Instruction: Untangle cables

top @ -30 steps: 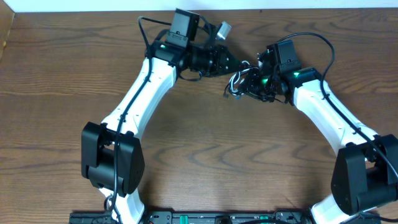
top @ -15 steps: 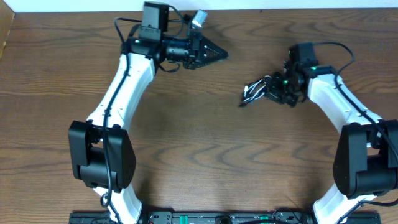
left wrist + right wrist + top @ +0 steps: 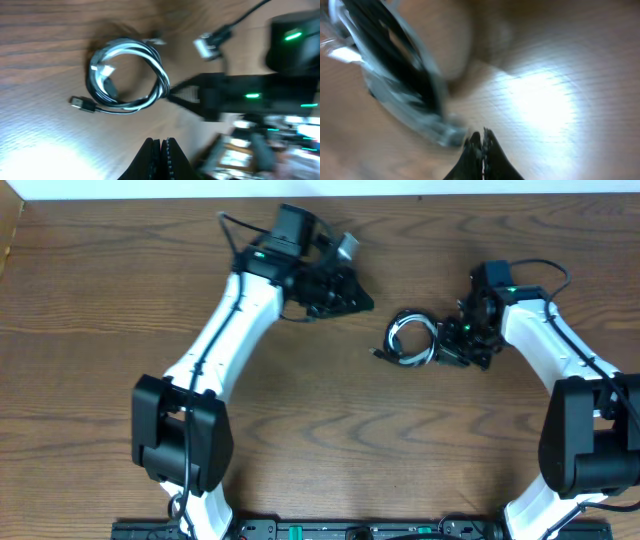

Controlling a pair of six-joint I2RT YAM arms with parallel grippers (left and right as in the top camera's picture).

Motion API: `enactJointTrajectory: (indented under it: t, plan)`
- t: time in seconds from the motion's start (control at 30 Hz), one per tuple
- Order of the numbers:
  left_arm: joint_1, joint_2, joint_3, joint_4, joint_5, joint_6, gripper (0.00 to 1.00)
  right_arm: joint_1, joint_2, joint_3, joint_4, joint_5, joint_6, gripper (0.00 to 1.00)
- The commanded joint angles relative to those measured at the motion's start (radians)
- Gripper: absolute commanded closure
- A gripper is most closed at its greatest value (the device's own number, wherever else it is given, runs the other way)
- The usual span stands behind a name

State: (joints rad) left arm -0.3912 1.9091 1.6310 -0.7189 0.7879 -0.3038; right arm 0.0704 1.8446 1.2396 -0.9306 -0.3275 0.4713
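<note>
Both jaws clenched; cables (image 3: 160, 82) coiled just beside right jaws, away from left jaws.

Text on the cables (image 3: 125, 75): none can be read.
Text on the left arm (image 3: 235, 320): none readable.
Text on the right arm (image 3: 545, 345): none readable.

left arm (image 3: 225, 330) bent, reaching inward — left fingers (image 3: 150, 160) closed | right arm (image 3: 555, 350) bent inward — right fingers (image 3: 495, 162) closed
</note>
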Motion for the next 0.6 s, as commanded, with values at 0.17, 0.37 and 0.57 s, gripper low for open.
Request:
enactJointTrajectory:
  t: [0.17, 0.37, 0.57]
  plan:
    - [-0.114, 0.024, 0.013, 0.008, -0.335, 0.071, 0.92, -0.197, -0.149, 0.037, -0.085, 0.018, -0.168, 0.93]
    - [-0.143, 0.103, 0.013, 0.057, -0.407, 0.072, 0.88, -0.245, -0.243, 0.037, -0.086, 0.019, -0.193, 0.72]
    - [-0.142, 0.204, 0.013, 0.109, -0.407, 0.091, 0.79, -0.235, -0.245, 0.031, -0.092, 0.019, -0.196, 0.68]
